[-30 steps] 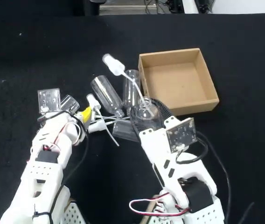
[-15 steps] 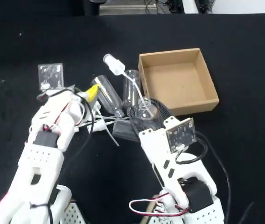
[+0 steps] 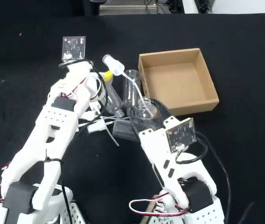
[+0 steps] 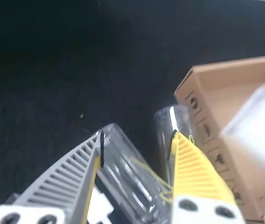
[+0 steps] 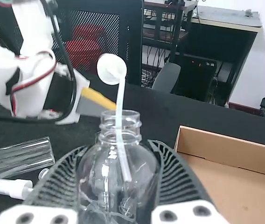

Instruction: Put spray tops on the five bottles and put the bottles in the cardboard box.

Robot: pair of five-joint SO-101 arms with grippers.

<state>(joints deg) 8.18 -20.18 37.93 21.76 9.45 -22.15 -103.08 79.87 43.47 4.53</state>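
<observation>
My right gripper (image 3: 144, 114) (image 5: 118, 161) is shut on an upright clear bottle (image 5: 116, 177) in front of the cardboard box (image 3: 179, 81). A white spray top (image 3: 113, 64) (image 5: 111, 70) leans out of its neck, with the tube down inside. My left gripper (image 3: 103, 86) (image 4: 137, 137) is open, its grey and yellow fingers on either side of a clear bottle (image 4: 125, 172) lying on the table. A second lying bottle (image 3: 131, 86) (image 4: 167, 128) rests against the box wall (image 4: 207, 121).
Loose spray tops (image 3: 95, 126) (image 5: 11, 186) with thin tubes lie on the black table between the arms. Another bottle (image 5: 16, 158) lies beside them. The box is empty inside. The far and right sides of the table have free room.
My left arm has swung away from the loose spray tops, farther back and right, and its gripper now sits over the lying bottle by the box. The right arm has kept still.
</observation>
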